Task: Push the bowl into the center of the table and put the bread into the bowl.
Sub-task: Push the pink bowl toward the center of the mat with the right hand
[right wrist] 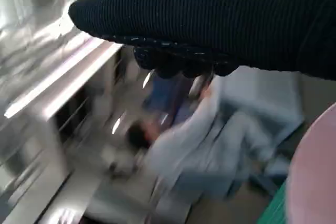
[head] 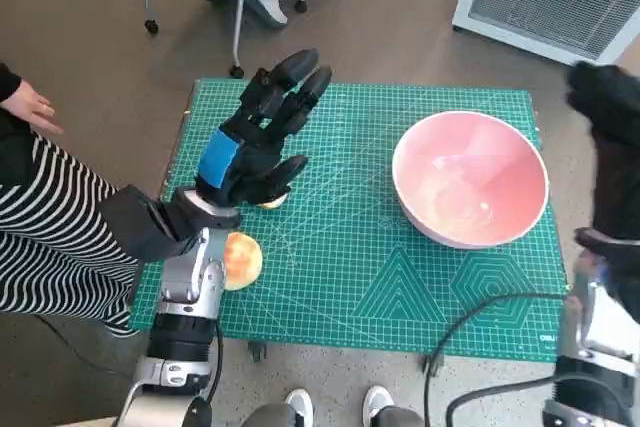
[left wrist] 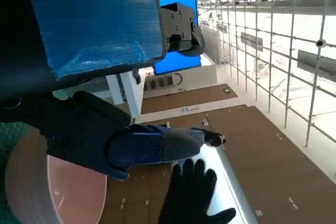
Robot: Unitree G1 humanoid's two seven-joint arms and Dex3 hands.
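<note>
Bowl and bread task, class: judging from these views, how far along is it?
Nothing looks done yet. The bowl sits empty toward the mat's right side, not at its center. The left hand, fingers spread, hovers over the mat's left part, holding nothing; the bread lies by its wrist. The right hand is raised beside the bowl. Both pushing and loading remain.

Overhead view; wrists share bowl [head: 470,179]

Pink bowl [head: 470,179]; green gridded mat [head: 350,277]; golden-brown bread [head: 241,259].
</note>
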